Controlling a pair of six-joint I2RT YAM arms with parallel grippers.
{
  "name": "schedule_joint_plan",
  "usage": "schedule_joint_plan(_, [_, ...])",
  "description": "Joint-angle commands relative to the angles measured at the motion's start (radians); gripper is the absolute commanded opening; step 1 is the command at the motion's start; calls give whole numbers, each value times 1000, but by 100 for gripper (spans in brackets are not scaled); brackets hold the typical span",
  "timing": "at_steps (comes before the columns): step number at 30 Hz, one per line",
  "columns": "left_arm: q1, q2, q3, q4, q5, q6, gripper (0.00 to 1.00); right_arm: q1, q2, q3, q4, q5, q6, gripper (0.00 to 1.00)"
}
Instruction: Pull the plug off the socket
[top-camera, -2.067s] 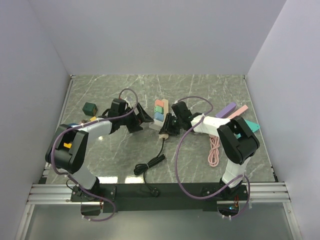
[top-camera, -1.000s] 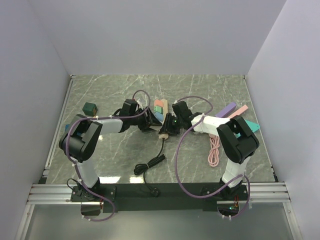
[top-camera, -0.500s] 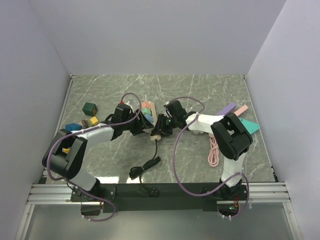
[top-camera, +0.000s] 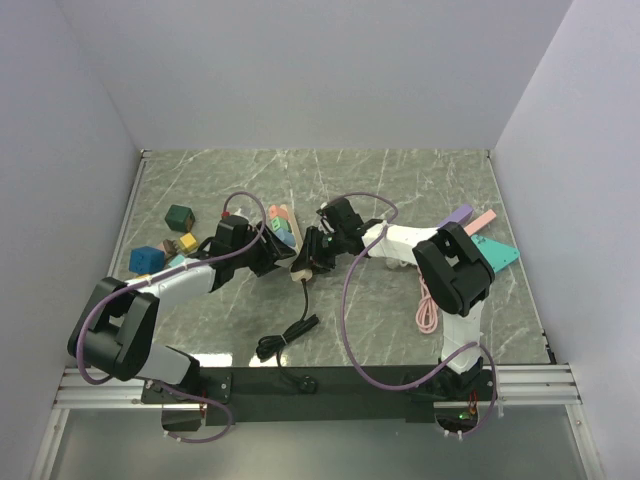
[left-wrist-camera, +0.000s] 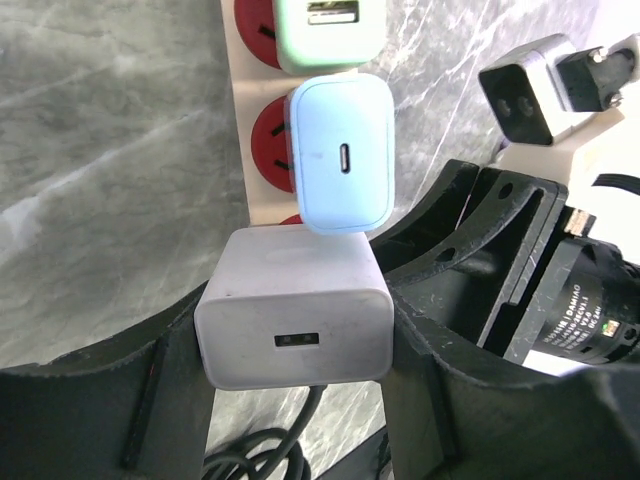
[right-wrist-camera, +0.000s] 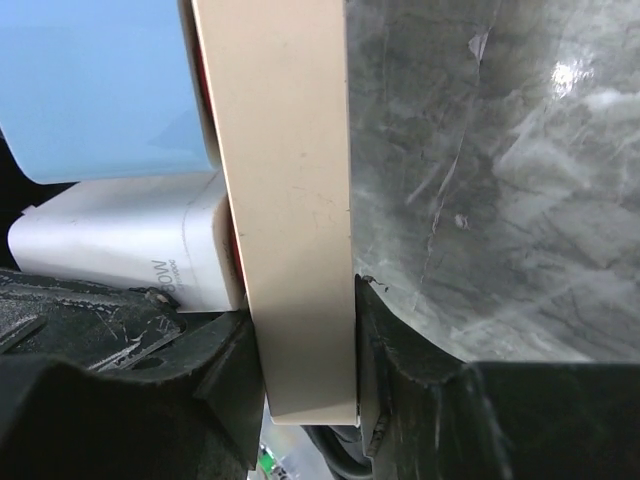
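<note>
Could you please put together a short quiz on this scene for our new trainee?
1. True or false: the left gripper clamps the white charger.
2. What does the right gripper hold? A) black cable B) power strip C) pink cable
3. Fill in: the neighbouring charger is light ____.

Key: 1 true; 2 B; 3 blue.

DAMIAO on motor label (left-wrist-camera: 566, 300), unclear print on white charger (right-wrist-camera: 120, 250)
</note>
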Motion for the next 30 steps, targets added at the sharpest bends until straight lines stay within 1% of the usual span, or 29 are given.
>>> schedule_joint_plan(1, [30,-134,-34,167,48,-69,0,-108,115,-51,-272,389,94,0])
schedule_joint_plan(2, [30,-132,-73,213,48,-109,0,-107,116,-53,-266,388,103,0])
schedule_joint_plan(3, [29,-129,-85,226,42,-123,0,-105,119,-51,-267,391,108,0])
schedule_joint_plan(5, [21,-117,-96,215,13,-139,0,-107,124,-47,-278,404,123,0])
schedule_joint_plan(7, [9,-117,-91,157,-60,-149,0,-105,126,-39,-289,424,137,0])
schedule_joint_plan(9, [-11,-125,-82,102,-100,-140,0,-103,129,-30,-301,435,148,0])
schedule_joint_plan(11, [-26,-161,-65,70,-174,-136,0,-105,130,-24,-315,449,152,0])
schedule_joint_plan(15, [-23,-235,-50,27,-212,-116,0,-102,132,-24,-295,446,146,0])
schedule_joint_plan(16, [-19,-246,-20,-34,-226,-85,0,-102,129,-22,-294,438,140,0])
schedule_joint_plan(18, [19,-250,7,-103,-239,-47,0,-103,112,-25,-295,437,125,0])
schedule_joint_plan(19, [47,-253,21,-151,-234,-9,0,-103,100,-30,-295,440,119,0])
schedule_joint_plan(20, [120,-252,21,-166,-200,11,0,-102,86,-34,-297,443,100,0])
schedule_joint_plan(22, [215,-229,37,-223,-168,76,0,-102,35,-48,-306,463,65,0])
schedule_joint_plan(23, [305,-215,44,-263,-153,106,0,-103,14,-54,-309,466,48,0])
schedule_joint_plan(24, [344,-203,53,-286,-153,139,0,-103,-24,-63,-315,480,34,0])
schedule_joint_plan(25, [383,-174,67,-300,-160,194,0,-103,-43,-66,-324,489,7,0])
schedule_joint_plan(26, [459,-157,68,-306,-163,218,0,-105,-61,-73,-335,495,-9,0])
schedule_joint_plan(28, [531,-105,77,-309,-133,258,0,-107,-120,-86,-346,506,-56,0])
schedule_joint_plan(29, [588,-89,77,-302,-116,266,0,-105,-140,-94,-356,507,-70,0])
schedule_joint_plan(30, [608,-62,82,-300,-119,274,0,-107,-176,-103,-362,506,-85,0])
